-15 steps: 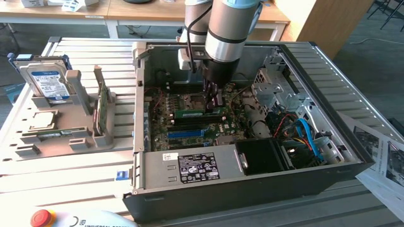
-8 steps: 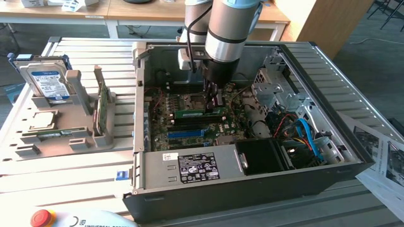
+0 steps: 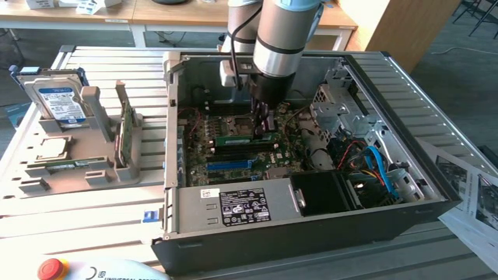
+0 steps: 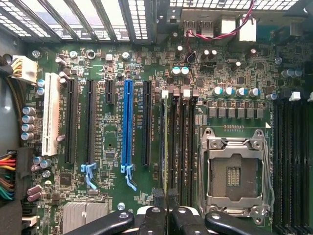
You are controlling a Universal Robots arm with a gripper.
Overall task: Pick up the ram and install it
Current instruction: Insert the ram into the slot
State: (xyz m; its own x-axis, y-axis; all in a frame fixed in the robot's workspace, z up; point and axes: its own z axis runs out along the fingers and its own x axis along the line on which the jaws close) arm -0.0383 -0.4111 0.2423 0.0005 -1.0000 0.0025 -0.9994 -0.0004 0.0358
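Now | pincer (image 3: pixel 267 133) grips ram (image 3: pixel 235 140) | ram's lower edge hidden

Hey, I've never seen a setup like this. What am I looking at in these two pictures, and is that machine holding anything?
The grey column is a robot arm reaching into an open computer case. One picture comes from a camera off the arm; the other from a camera on its wrist, looking at the motherboard. Its end effector, a two-fingered clamp, is shut on the ram, a thin green stick, low over the board. On the exterior view's left, a grey tray holds a hard drive, a processor chip, an upright green card and a second green stick.
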